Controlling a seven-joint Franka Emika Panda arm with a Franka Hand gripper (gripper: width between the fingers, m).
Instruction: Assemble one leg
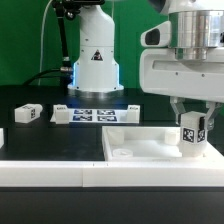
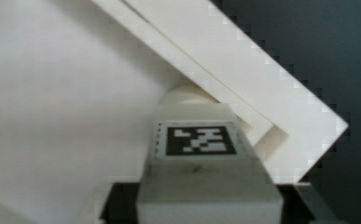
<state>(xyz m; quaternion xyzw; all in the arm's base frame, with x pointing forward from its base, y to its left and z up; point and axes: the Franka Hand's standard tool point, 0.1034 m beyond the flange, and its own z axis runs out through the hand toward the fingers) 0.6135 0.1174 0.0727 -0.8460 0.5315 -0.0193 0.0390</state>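
Note:
My gripper [image 1: 192,122] is shut on a leg [image 1: 192,133], a small white square post with a black-and-white tag on its face. I hold it upright over the right corner of the large white panel [image 1: 140,148] in the exterior view. In the wrist view the leg [image 2: 200,165] fills the space between my dark fingers [image 2: 127,203], its tag facing the camera, with the panel's raised rim [image 2: 230,70] running diagonally behind it. A second leg [image 1: 28,113] lies on the table at the exterior view's left.
The marker board [image 1: 95,114] lies flat behind the panel. A white base of another robot [image 1: 95,65] stands at the back. A white ledge [image 1: 60,170] runs along the front edge. A small white piece [image 1: 2,138] sits at the far left.

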